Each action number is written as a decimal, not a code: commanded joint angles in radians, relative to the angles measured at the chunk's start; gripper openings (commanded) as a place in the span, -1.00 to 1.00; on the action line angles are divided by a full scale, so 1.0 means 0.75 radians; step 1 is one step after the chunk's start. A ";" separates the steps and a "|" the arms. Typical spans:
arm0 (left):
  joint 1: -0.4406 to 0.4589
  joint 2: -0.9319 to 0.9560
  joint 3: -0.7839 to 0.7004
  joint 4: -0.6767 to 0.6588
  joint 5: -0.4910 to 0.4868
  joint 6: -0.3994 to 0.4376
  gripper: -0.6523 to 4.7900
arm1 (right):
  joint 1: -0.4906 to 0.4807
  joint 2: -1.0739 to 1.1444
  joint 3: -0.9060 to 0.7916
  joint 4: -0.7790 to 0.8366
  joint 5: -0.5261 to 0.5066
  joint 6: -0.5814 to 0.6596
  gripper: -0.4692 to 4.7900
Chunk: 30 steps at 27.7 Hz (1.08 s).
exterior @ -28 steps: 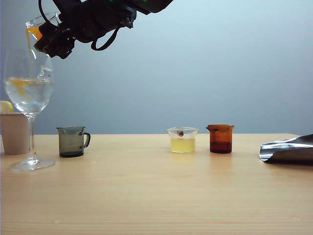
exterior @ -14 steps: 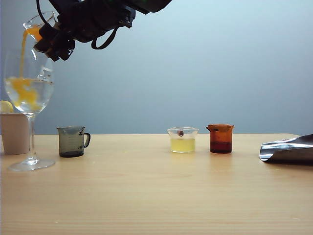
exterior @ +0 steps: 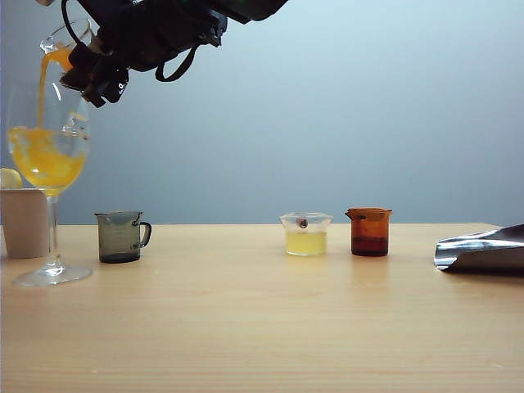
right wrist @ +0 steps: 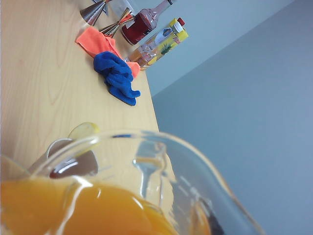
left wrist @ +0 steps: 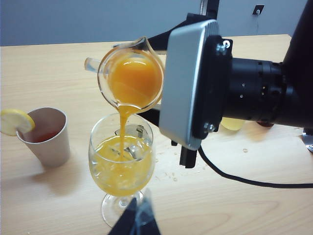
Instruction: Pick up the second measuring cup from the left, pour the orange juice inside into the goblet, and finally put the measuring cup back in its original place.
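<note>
Left wrist view | right gripper [left wrist: 161, 83] clamps second measuring cup [left wrist: 131, 78], lip tilted directly above goblet [left wrist: 121, 161] | orange juice [left wrist: 122, 169] streaming | left gripper [left wrist: 136, 220] idle well above table, closed.

At the far left edge of the exterior view, a paper cup [exterior: 23, 223] with a lemon slice [exterior: 10, 178] on its rim. Left of centre, a smoky grey handled cup [exterior: 120, 237]; right of centre, side by side, a clear cup of pale yellow liquid [exterior: 305, 233] and an amber cup of dark red-brown liquid [exterior: 369, 232]. At the right edge, a shiny metal scoop lying on the tabletop [exterior: 262, 327].

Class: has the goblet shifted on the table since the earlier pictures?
No. The goblet stands as before, left of the grey handled cup; only its orange juice has risen.
</note>
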 commanded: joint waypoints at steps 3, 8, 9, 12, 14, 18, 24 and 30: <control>0.001 -0.002 0.007 0.007 0.010 -0.004 -0.78 | 0.005 -0.014 0.013 0.051 0.007 -0.066 -0.84; 0.001 -0.002 0.007 0.007 0.010 -0.004 -0.78 | 0.005 -0.014 0.013 0.051 0.006 -0.075 -0.84; 0.001 -0.002 0.007 0.007 0.010 -0.005 -0.78 | 0.005 -0.014 0.013 0.051 0.006 -0.083 -0.84; 0.001 -0.002 0.007 0.007 0.010 -0.004 -0.78 | 0.005 -0.014 0.013 0.051 0.007 -0.112 -0.84; 0.001 -0.002 0.007 0.007 0.010 -0.004 -0.78 | 0.005 -0.014 0.013 0.051 0.020 -0.143 -0.84; 0.001 -0.002 0.007 0.007 0.010 -0.004 -0.78 | 0.005 -0.014 0.013 0.051 0.022 -0.145 -0.84; 0.001 -0.002 0.007 0.007 0.010 -0.004 -0.78 | 0.005 -0.014 0.013 0.051 0.022 -0.210 -0.84; 0.001 -0.002 0.007 0.007 0.010 -0.004 -0.78 | 0.007 -0.014 0.013 0.052 0.022 -0.258 -0.84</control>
